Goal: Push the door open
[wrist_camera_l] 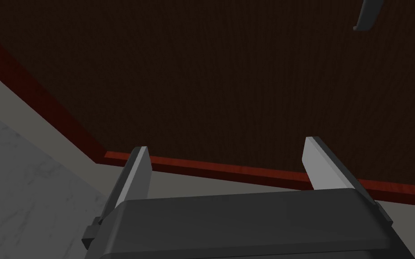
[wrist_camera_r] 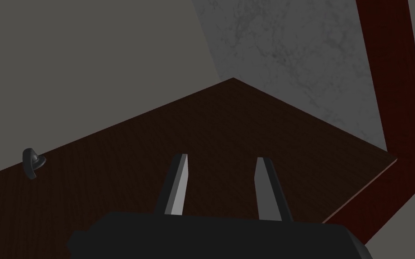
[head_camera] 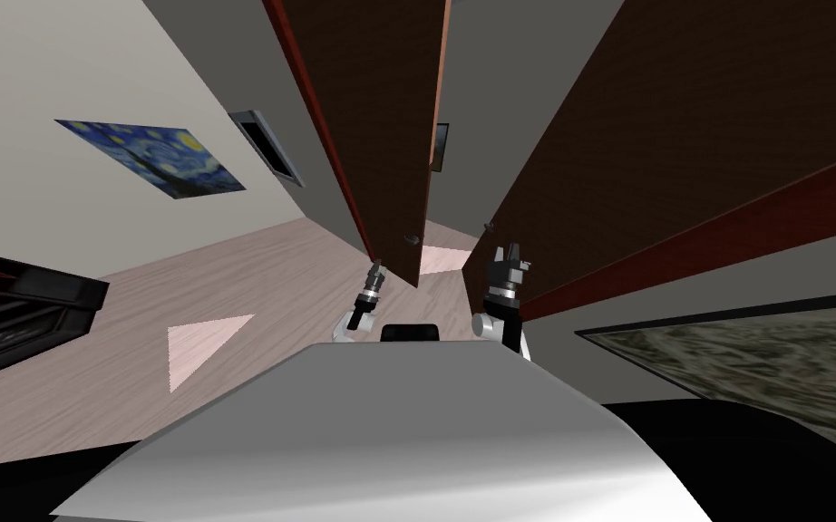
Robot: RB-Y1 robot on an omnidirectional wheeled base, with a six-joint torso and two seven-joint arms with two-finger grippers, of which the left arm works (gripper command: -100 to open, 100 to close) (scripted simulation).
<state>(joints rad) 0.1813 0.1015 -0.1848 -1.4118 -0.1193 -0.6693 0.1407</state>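
1. Dark brown left door leaf (head_camera: pixel 380 136), from the top centre of the head frame down to just left of centre. Pale narrow edge turned toward the gap, and a small dark left handle (head_camera: pixel 412 239) near the lower end.
2. Equally dark right door leaf (head_camera: pixel 661 118) across the upper right of the head frame, with the right handle (head_camera: pixel 489 224) at the end nearest centre. A strip of pale floor (head_camera: pixel 439 258) in the gap between the two leaves.
3. Red frame (head_camera: pixel 316 100) along the outer side of each leaf.
4. Just left of centre in the head frame, the left gripper (head_camera: pixel 376 264), at the foot of the left door leaf and beside the red frame. Fingers (wrist_camera_l: pixel 139 175) spread wide, nothing between them. Dark face of the leaf close ahead, contact impossible to tell. Corner of the frame near the fingertips, left handle well beyond them.
5. Just right of centre, the right gripper (head_camera: pixel 509 249), just below the right handle. Fingers (wrist_camera_r: pixel 177 184) drawn to a narrow gap, nothing in it, pointing along the right door leaf. Handle well apart on one side, red frame on the other.
6. Blue starry painting (head_camera: pixel 153 156) on the pale wall, upper left of the head frame.
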